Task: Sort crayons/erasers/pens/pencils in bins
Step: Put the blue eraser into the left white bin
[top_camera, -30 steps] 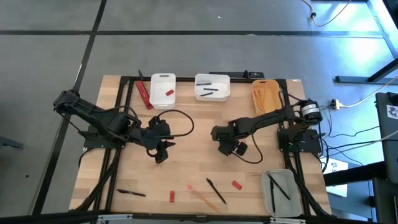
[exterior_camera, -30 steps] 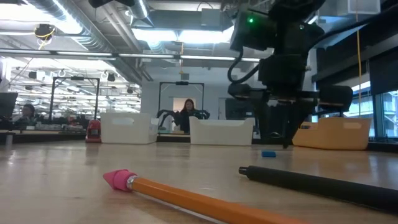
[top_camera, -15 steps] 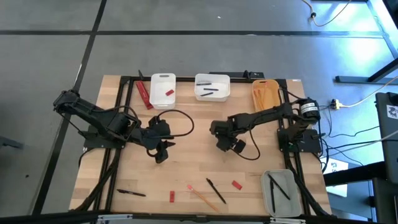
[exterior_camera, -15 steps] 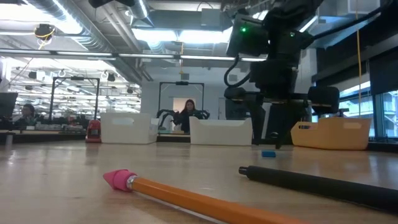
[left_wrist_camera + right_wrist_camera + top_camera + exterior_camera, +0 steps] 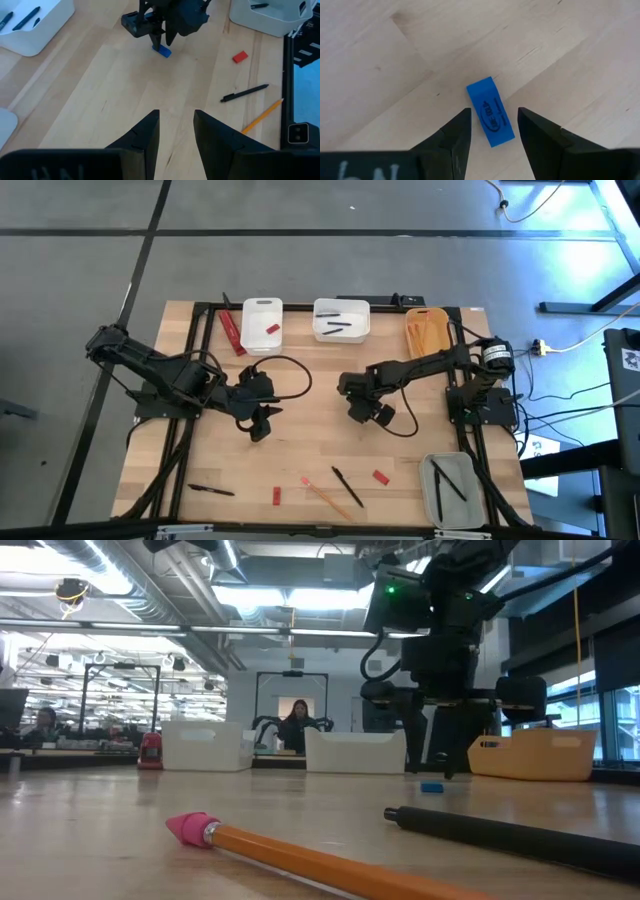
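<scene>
Pencil [image 5: 300, 858] and pen [image 5: 510, 835], one each, are being shown nearest on the table; beyond, one blue eraser [image 5: 490, 111] is being straddled by the right gripper [image 5: 492, 131], fingers apart, nothing held; left gripper [image 5: 176, 131] likewise parted.

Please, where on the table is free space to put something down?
Bare wood lies between the left gripper and the right gripper, and below the white bins. The near edge is crowded: pens, a pencil, red erasers.
</scene>
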